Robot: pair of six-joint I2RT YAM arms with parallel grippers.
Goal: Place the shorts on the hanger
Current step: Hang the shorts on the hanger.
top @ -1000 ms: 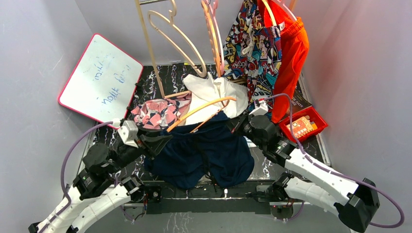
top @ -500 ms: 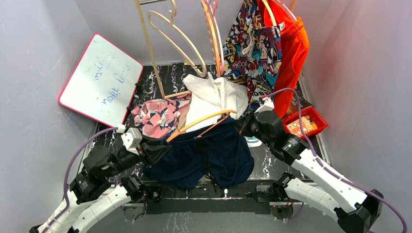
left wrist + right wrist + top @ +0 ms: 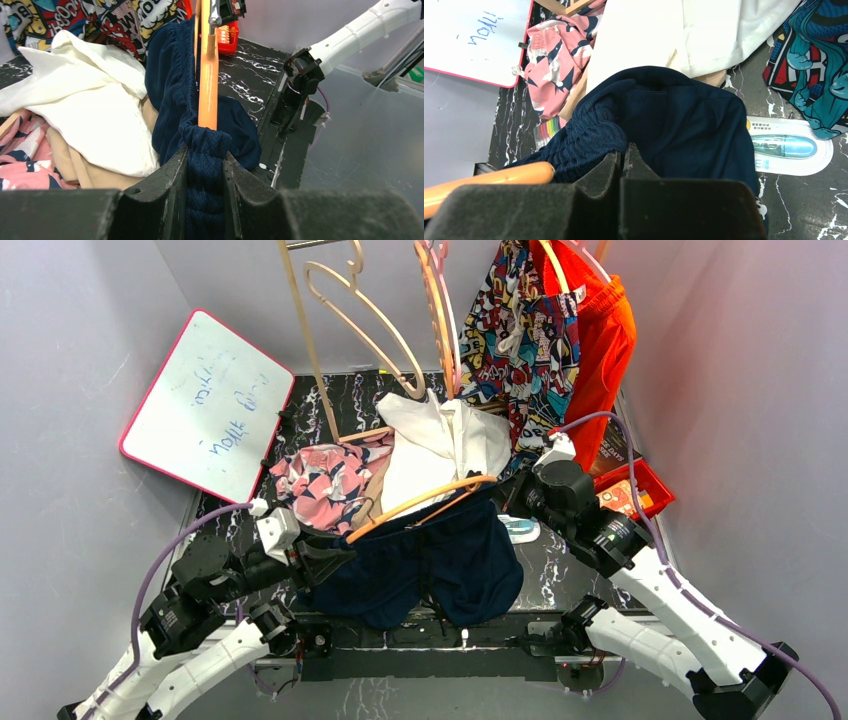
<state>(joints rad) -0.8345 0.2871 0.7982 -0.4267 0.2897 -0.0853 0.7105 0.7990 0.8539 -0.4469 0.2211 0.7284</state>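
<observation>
The navy shorts [image 3: 440, 560] hang bunched along the orange-tan hanger [image 3: 420, 502], which lies slanted above the table's middle. My left gripper [image 3: 325, 555] is at the hanger's left end, shut on a bunch of the shorts' fabric [image 3: 205, 160], with the hanger bar [image 3: 207, 75] running away just above it. My right gripper [image 3: 508, 504] is at the hanger's right end, its jaws shut on the edge of the shorts [image 3: 674, 125]. The hanger's tip [image 3: 494, 179] shows at the left of the right wrist view. The hanger's hook is visible.
A white garment [image 3: 440, 440] and a pink patterned one [image 3: 325, 475] lie behind the shorts. Comic-print shorts [image 3: 520, 340] and orange shorts [image 3: 600, 360] hang at the back right beside pale hangers [image 3: 350, 310]. A whiteboard [image 3: 205, 405], a red bin [image 3: 630, 495] and a packaged pen [image 3: 781, 147] are nearby.
Both grippers have moved with the hanger and shorts: the hanger sits lower and nearer, the right gripper has shifted right, and the packaged pen has come into view.
</observation>
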